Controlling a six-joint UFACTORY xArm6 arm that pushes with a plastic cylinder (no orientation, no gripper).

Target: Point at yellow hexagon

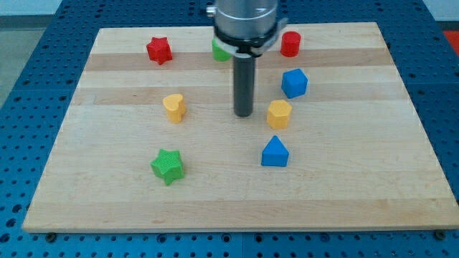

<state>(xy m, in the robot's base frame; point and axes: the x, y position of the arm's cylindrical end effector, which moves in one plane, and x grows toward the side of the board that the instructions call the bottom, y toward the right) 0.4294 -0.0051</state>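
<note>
The yellow hexagon (279,113) sits right of the board's centre. My tip (244,115) rests on the board just to its left, with a small gap between them. A yellow heart (174,107) lies further to the view's left, at about the same height.
A blue block (294,83) sits above the hexagon and a blue triangular block (275,153) below it. A red star (159,50) and a red cylinder (290,44) lie near the top edge. A green block (220,51) is partly hidden behind the arm. A green star (168,166) lies lower left.
</note>
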